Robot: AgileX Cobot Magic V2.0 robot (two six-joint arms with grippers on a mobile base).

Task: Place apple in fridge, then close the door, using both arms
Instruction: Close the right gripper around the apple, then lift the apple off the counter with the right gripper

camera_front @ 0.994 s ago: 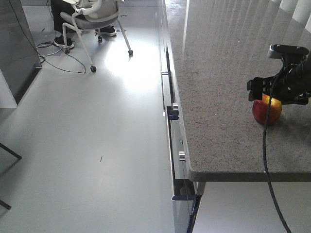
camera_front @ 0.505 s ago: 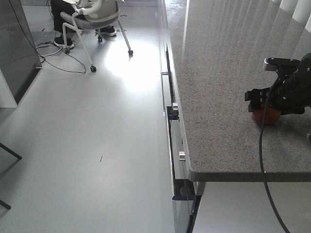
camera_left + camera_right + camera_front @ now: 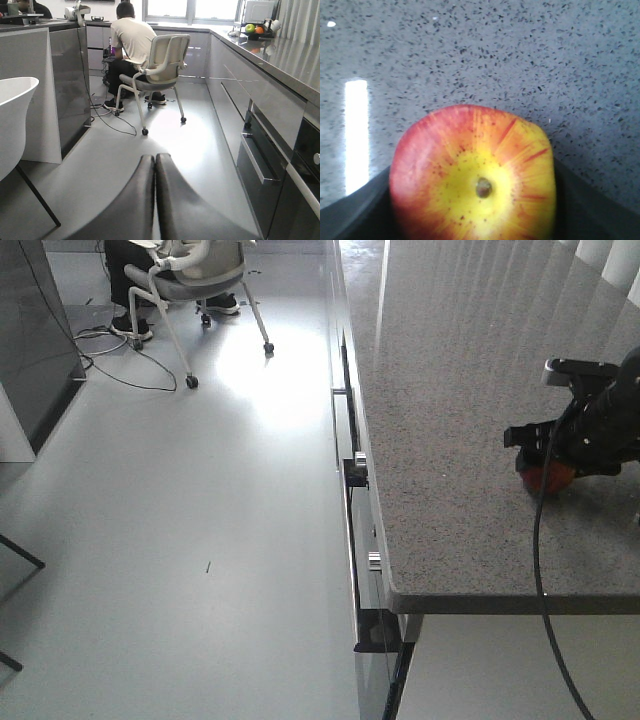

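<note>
The apple (image 3: 472, 175), red with a yellow patch round the stem, sits on the speckled grey counter (image 3: 450, 390) near its right edge. My right gripper (image 3: 547, 462) is down over it from above. Its dark fingers (image 3: 350, 220) press against both sides of the fruit. In the front view only a red sliver of the apple (image 3: 548, 478) shows under the gripper. My left gripper (image 3: 154, 156) is shut and empty, a little above counter height. A counter-high dark-grey cabinet (image 3: 70, 85), apparently the fridge, stands at the left. I cannot tell its door apart, and its inside is hidden.
A person sits on a wheeled office chair (image 3: 160, 65) in the aisle, with cables (image 3: 120, 360) on the floor beside it. Drawer handles (image 3: 355, 470) stick out from the counter front. A white rounded edge (image 3: 12, 120) stands at the near left.
The right gripper has come down over the apple, hiding most of it. In the last half second it has barely moved. The left arm's earlier state is not shown.
</note>
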